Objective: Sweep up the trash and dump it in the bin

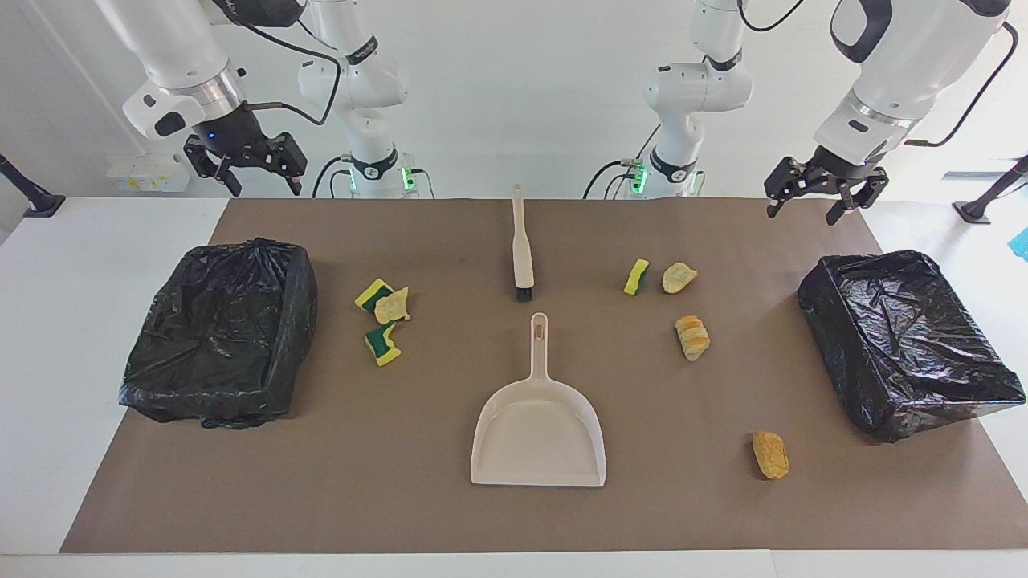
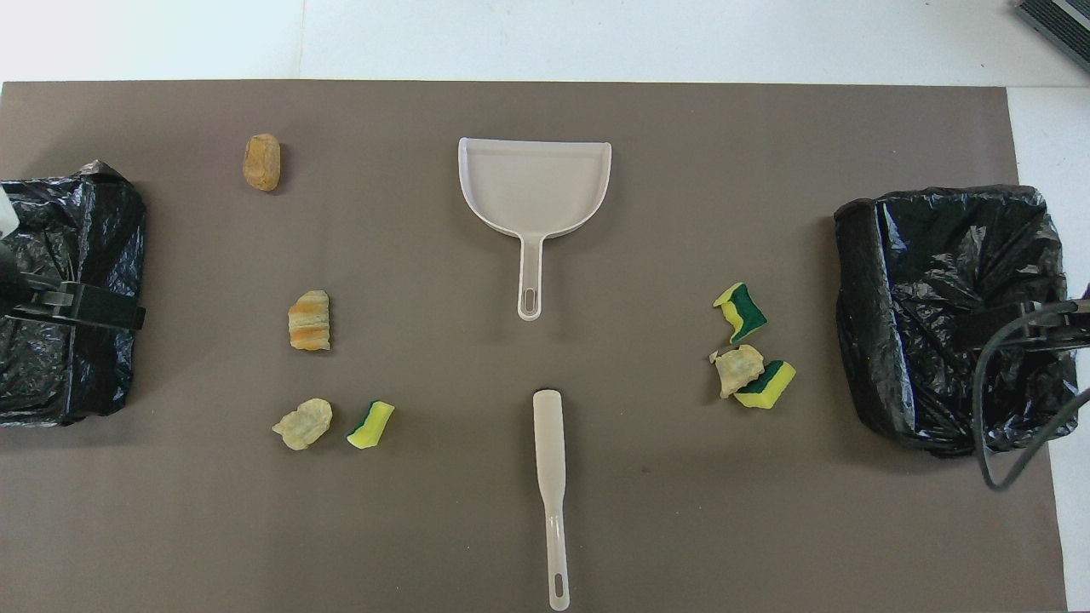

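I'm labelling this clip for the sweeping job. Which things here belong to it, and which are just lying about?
Belong to the job:
brush
dustpan
seven scraps
two lined bins
left gripper and right gripper, both open, nothing held

Just lying about:
brown mat

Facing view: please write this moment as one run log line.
left gripper: open, raised | right gripper: open, raised | brush, dustpan: untouched | trash: unswept
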Motion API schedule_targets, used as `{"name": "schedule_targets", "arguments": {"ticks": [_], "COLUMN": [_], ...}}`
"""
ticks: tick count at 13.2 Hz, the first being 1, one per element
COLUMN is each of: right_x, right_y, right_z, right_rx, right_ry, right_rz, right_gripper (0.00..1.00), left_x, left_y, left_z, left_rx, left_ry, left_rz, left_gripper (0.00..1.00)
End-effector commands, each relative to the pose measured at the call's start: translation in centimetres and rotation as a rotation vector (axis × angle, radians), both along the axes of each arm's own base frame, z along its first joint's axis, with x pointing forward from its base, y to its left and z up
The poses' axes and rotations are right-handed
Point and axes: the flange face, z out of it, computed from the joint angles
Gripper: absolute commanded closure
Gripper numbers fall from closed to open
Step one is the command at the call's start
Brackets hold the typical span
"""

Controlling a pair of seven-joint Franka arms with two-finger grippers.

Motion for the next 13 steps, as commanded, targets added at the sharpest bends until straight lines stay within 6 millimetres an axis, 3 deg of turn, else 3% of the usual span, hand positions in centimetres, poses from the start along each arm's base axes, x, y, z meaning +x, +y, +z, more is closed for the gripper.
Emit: {"name": "schedule_targets", "arguments": {"ticks": [1,7,13], "right_x": [-0.8,-1.2,-1.4], "right_y": [0.3,0.6,0.6], "right_z": [0.5,0.5,0.4], "right_rx": [0.013,0.013,0.014], "right_ry": [0.004,0.012,0.027], "right_rz": [-0.008,-0.002,0.000], "right_gripper": [0.00,0.00,0.00], "left_x": [-0.9,-1.7,-3.0], "left_y": [0.0,-1.5,-9.4], "left_z": [0.4,-1.3,-4.9], "left_rx": [0.001,-0.045,-0.057], "left_ry": [0.010,0.025,-0.021], "left_rz": [-0.007,-0.021,-0.101], "left_gripper": [0.00,0.00,0.00]}}
